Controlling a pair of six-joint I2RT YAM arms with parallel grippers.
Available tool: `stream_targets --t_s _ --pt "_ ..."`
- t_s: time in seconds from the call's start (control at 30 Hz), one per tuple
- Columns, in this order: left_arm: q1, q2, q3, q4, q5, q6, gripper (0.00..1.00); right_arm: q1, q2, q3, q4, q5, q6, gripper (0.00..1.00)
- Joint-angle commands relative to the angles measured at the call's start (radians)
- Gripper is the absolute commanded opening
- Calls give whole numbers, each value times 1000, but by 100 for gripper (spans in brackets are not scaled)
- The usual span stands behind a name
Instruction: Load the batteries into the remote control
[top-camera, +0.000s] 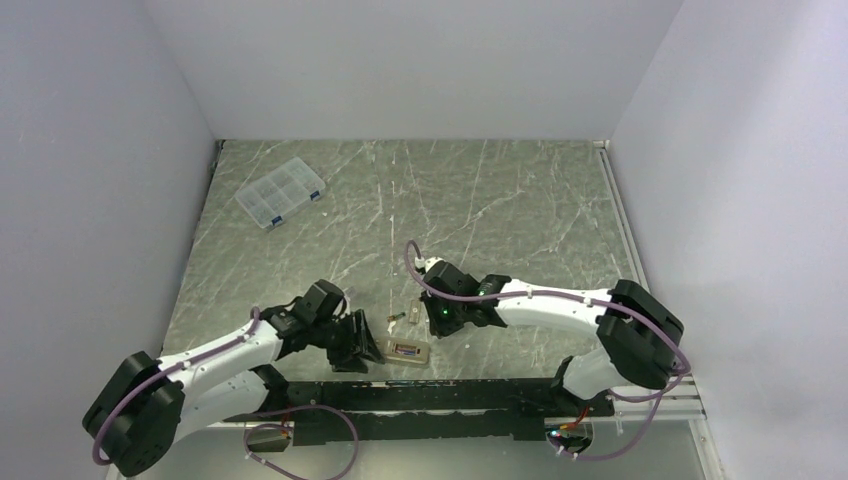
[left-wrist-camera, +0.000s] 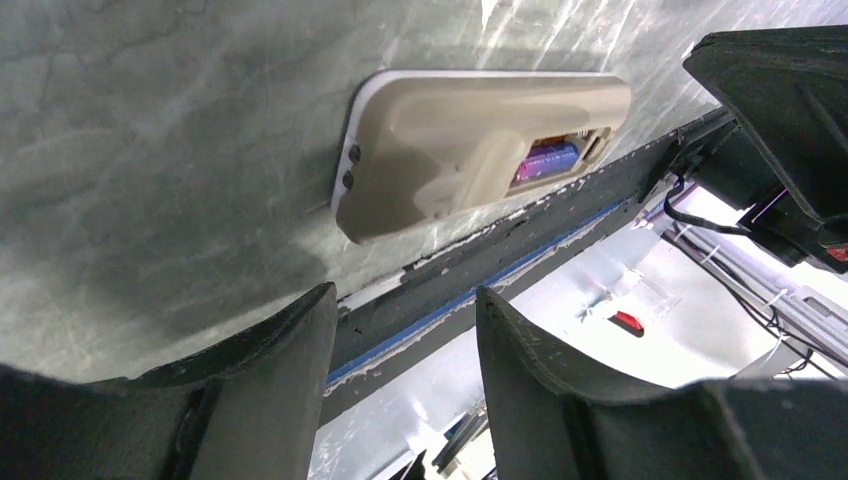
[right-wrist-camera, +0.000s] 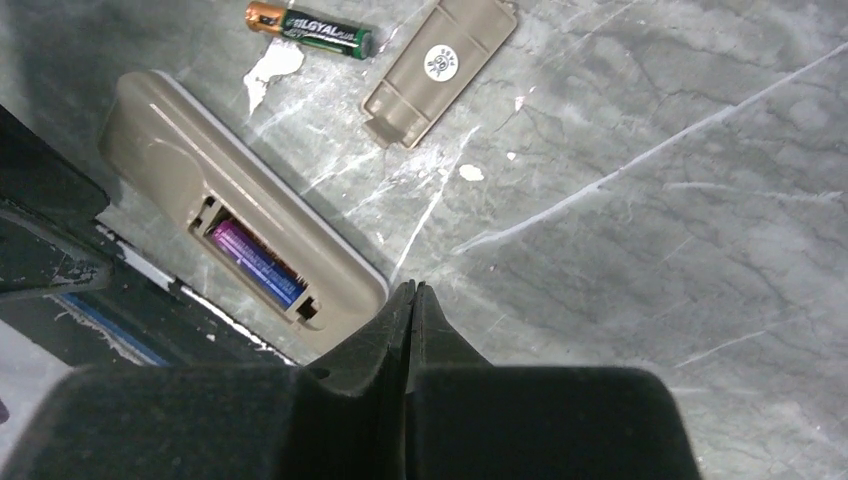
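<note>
Was a grey marbled counter (top-camera: 480, 200), streaked white. Bore a remote control (right-wrist-camera: 170, 160), beige back up and bay uncovered, just ahead of the left hand (left-wrist-camera: 405, 300) and just beside the right hand (right-wrist-camera: 412, 290). Bore a loose battery (right-wrist-camera: 310, 32) and a flat beige cover (right-wrist-camera: 440, 70) near each other, past the remote, just left of the right hand. Held a clear compartment box (top-camera: 281, 192) well apart from both hands.

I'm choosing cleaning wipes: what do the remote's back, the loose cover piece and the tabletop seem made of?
Remote control: matte beige moulded plastic, judging by its rounded, seamless contours. Cover piece: apparently the same matte beige plastic, with a round white sticker. Table: smooth grey-green veined surface with faint sheen; stone or printed laminate, cannot tell.
</note>
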Motion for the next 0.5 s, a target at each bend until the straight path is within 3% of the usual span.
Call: stream_targets --t_s 0.0,0.47 --pt "-2 29 -36 174 28 -74 58 -9 38 -2 61 3 -18 0" --pt "-2 158 -3 277 -45 -77 58 3 96 -37 120 -44 -21 0"
